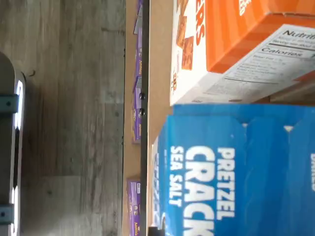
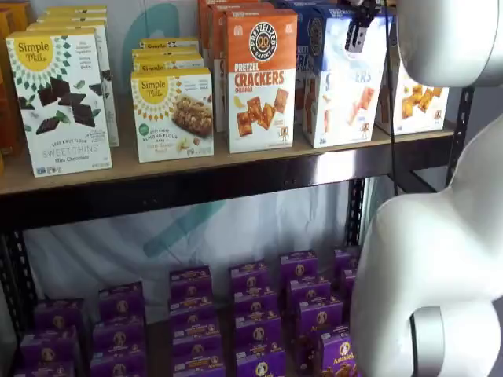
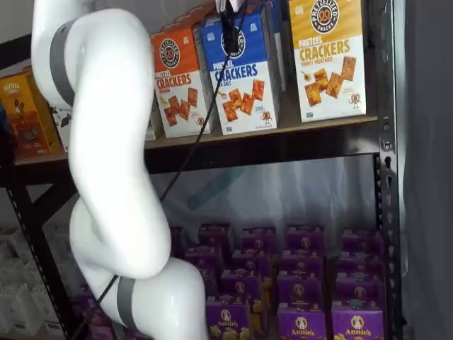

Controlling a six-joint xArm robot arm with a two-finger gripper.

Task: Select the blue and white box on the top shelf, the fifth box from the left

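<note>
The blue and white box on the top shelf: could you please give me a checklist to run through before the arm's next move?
1. Target is the blue and white box, beside the orange box: ok.
2. Pincer at the target's top front: ok.
3. Pincer closed on the box: cannot tell; one finger shows side-on.
4. Box upright on the top shelf: ok.
5. Yellow box stands apart from the target: ok.
6. Cable hanging across the shelf front, clear of boxes: cannot tell.
</note>
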